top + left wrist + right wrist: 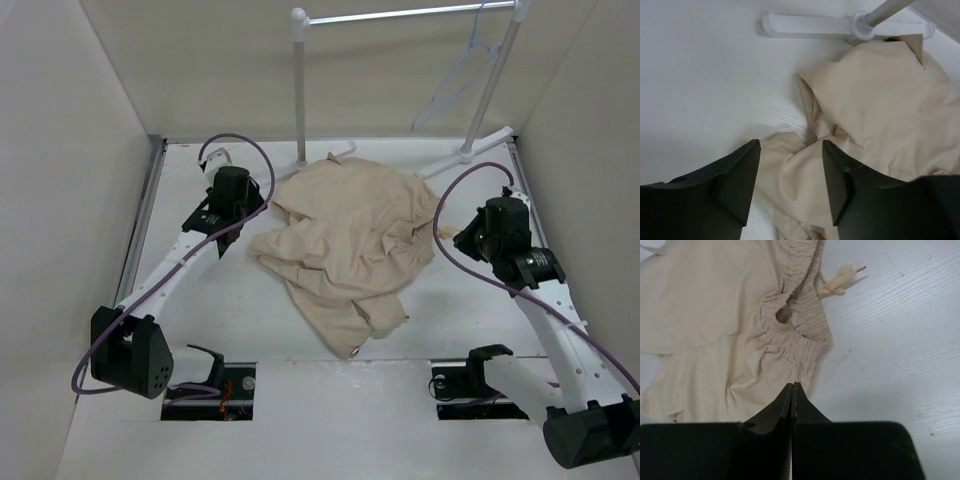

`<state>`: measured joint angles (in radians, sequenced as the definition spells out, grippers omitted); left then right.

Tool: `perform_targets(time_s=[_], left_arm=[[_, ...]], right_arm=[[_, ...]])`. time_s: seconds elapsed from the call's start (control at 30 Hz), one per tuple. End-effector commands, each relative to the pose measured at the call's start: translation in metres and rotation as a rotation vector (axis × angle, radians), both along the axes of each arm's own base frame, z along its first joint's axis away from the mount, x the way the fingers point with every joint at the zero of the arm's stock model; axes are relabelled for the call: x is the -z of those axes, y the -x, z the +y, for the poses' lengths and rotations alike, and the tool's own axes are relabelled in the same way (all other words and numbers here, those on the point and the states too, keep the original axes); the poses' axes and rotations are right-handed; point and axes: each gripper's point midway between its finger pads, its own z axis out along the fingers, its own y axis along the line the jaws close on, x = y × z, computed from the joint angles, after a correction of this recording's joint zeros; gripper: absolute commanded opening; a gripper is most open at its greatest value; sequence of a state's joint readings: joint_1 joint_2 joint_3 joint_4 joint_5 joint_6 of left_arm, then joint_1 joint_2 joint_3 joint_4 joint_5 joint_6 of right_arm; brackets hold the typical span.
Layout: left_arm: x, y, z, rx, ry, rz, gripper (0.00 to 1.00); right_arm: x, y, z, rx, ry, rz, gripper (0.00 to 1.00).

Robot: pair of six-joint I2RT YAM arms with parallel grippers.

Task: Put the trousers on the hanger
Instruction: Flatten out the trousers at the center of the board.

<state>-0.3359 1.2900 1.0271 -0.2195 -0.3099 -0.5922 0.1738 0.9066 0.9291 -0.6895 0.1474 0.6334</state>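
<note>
The beige trousers [345,240] lie crumpled in a heap mid-table. My left gripper [245,215] is at their left edge; in the left wrist view it [790,145] is open, its fingers well above the trousers [880,100] with no fold between them. At the heap's right side is my right gripper [457,235]. The right wrist view shows it [794,385] shut, tips well above the table and still some way from the gathered waistband of the trousers [715,315], with nothing visible between them. The thin pale hanger [462,75] hangs from the rail at the back right.
A white tube rack [300,90] stands at the back, its foot [810,25] lying on the table just beyond the trousers. A drawstring end [837,285] trails out beside the waistband. Side walls close in the table on the left and right.
</note>
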Motion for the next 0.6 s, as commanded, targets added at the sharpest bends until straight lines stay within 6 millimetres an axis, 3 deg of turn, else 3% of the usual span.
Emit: perform_targets(time_s=[0.0,0.1,0.17,0.23,0.37,0.5,0.57], left_arm=[[-0.003,-0.014,-0.009,0.071,0.073,-0.026,0.33],[0.029,0.010,0.000,0.052,0.085,0.109,0.28],[0.051,0.031,0.011,0.026,0.073,0.185,0.43],[0.075,0.049,0.020,-0.016,0.098,0.248,0.64],[0.105,0.062,0.017,-0.061,0.225,0.333,0.81],[0.119,0.053,0.008,-0.094,0.312,0.331,0.91],[0.127,0.046,0.007,-0.123,0.345,0.326,0.91]], right_arm=[[0.006,-0.002,0.001,0.012,-0.022,0.007,0.07],[0.022,0.001,0.008,0.005,-0.019,0.047,0.36],[0.038,0.002,0.013,0.000,-0.023,0.080,0.56],[0.055,-0.001,0.018,-0.004,-0.035,0.117,0.68],[0.076,-0.021,0.032,-0.028,-0.067,0.145,0.72],[0.089,-0.044,0.039,-0.036,-0.076,0.161,0.71],[0.098,-0.052,0.044,-0.045,-0.087,0.179,0.69]])
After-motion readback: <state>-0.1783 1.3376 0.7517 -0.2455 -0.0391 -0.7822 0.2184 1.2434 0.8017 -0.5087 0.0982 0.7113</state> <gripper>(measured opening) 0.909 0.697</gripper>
